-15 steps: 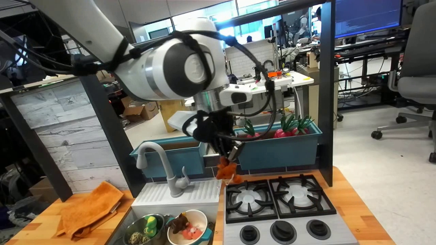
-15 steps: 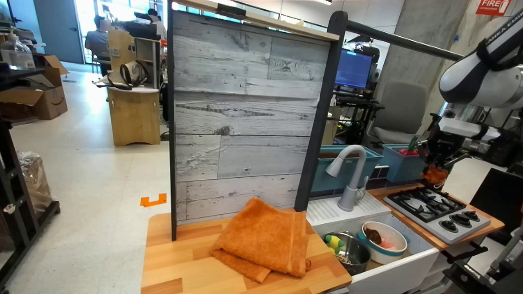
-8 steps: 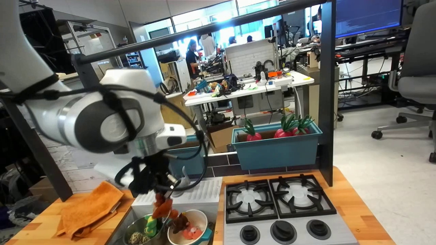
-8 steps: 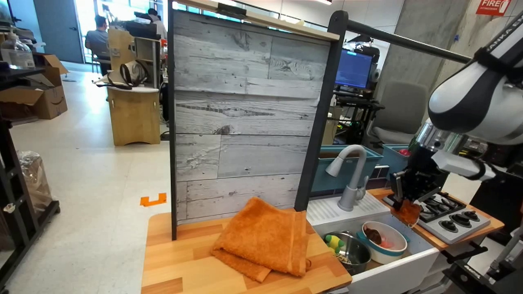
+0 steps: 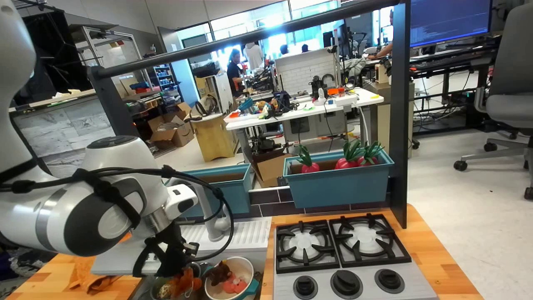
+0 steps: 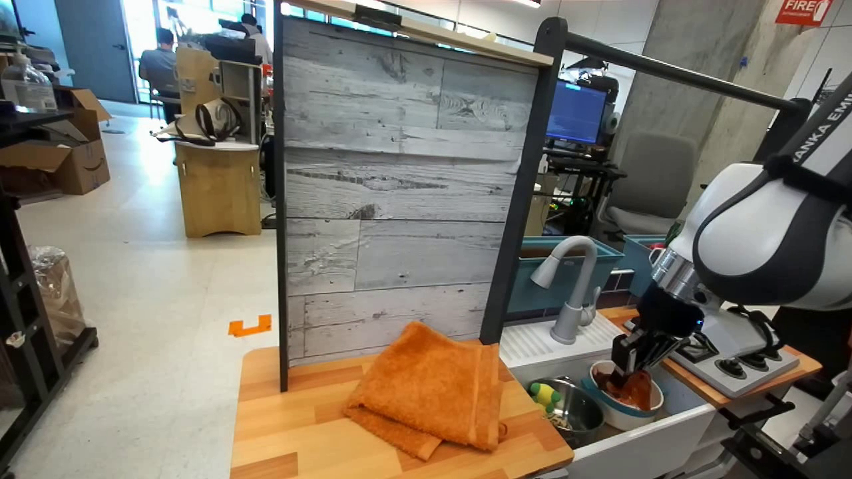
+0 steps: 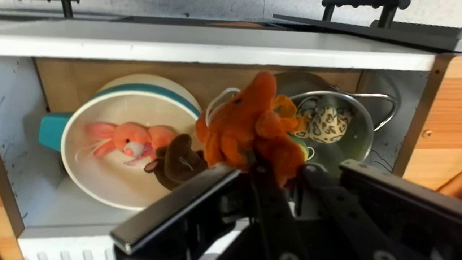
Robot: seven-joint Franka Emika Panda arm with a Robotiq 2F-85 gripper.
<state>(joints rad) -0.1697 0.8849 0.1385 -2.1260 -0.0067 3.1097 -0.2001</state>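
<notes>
In an exterior view, "FIRE" stood in white on the red wall sign [image 6: 804, 11] above the Franka Panda arm [image 6: 765, 229]; the arm bore "ANKA EMI", partly cut off.

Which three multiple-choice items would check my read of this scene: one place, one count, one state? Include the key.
1. The pink plush lies in: A) the metal pot; B) the white pot; C) a planter
2. How many knobs show on the stove? A) three; B) two; C) five
3. The tool is: A) wide open; B) shut, empty; C) closed on the orange plush

1 B: the wrist view shows it inside.
2 A: three show in an exterior view.
3 C: the wrist view shows that plush between its jaws.
</notes>
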